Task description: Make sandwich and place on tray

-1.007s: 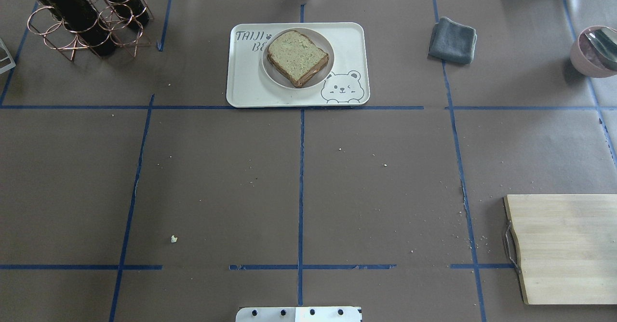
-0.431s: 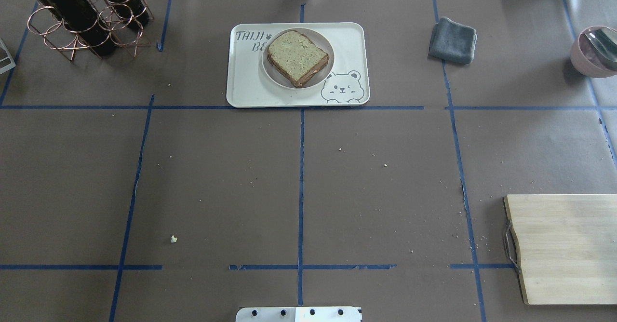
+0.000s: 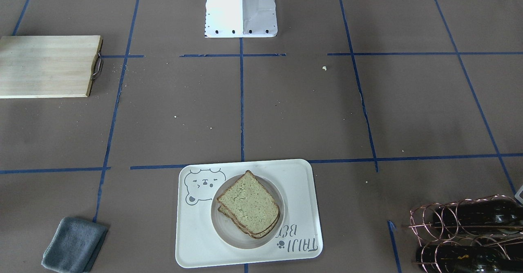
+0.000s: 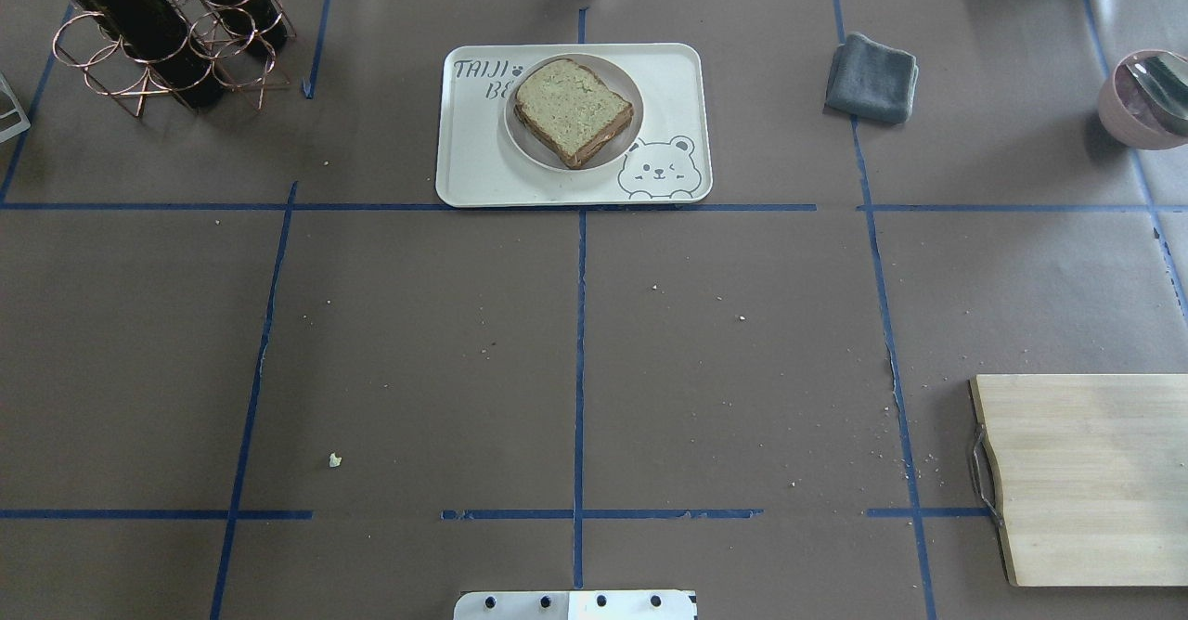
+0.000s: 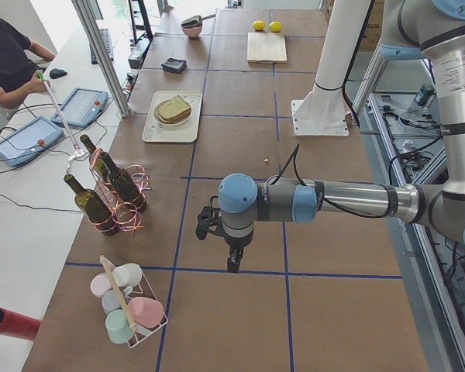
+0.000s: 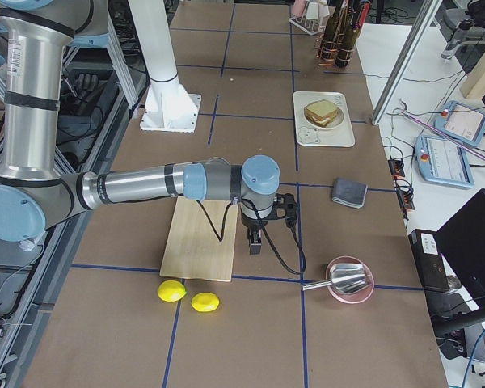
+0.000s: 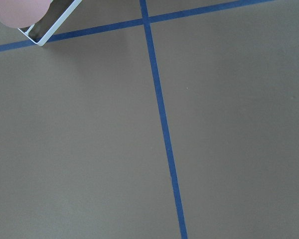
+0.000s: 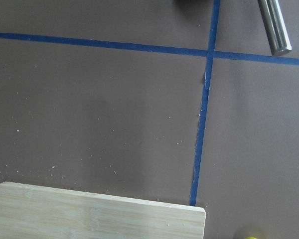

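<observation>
The sandwich, two stacked slices of greenish-tan bread with brown crust, lies on a small round white plate on the cream tray at the table's far middle. It also shows in the front-facing view. The egg is hidden. My left gripper hangs over the bare table far to the left, and my right gripper hangs by the cutting board far to the right. Both show only in the side views, so I cannot tell whether they are open or shut.
A wooden cutting board lies at the near right, with two lemons beyond it. A grey cloth and a pink bowl with a metal scoop are far right. A copper wine rack with bottles stands far left.
</observation>
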